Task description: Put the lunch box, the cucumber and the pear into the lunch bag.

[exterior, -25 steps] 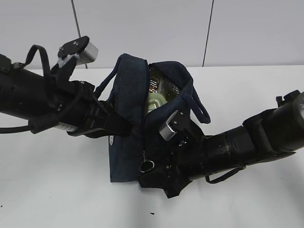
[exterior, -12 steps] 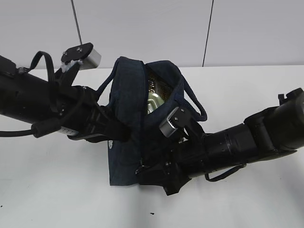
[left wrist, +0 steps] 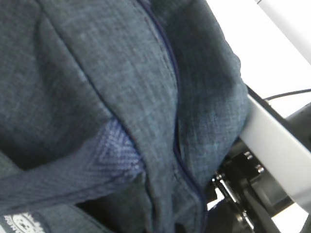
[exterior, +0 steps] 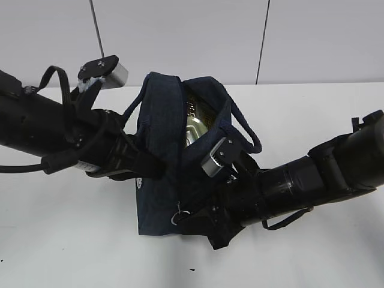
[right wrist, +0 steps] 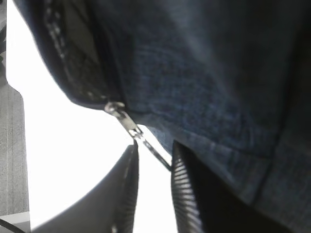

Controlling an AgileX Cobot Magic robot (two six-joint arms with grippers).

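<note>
The navy lunch bag (exterior: 159,126) stands mid-table with its top partly open and silver lining showing. Inside the opening sits the pale green lid of the lunch box (exterior: 193,129). The cucumber and the pear are hidden. My left gripper (exterior: 152,169) is shut on the bag's left side; navy fabric (left wrist: 121,97) fills the left wrist view and hides the fingers. My right gripper (exterior: 187,219) is at the bag's near end. Its jaws stand apart around the silver ring pull (right wrist: 154,151), which hangs from the zipper slider (right wrist: 116,109).
White table (exterior: 312,252) lies all around the bag. Both black arms reach in low from the sides, and the right arm (exterior: 312,177) lies across the near right. A loop handle (exterior: 249,132) hangs on the bag's right side.
The right gripper's jaws have narrowed around the ring pull, which has shifted a little to the left. The bag's opening has closed up somewhat. The left arm holds its place.
</note>
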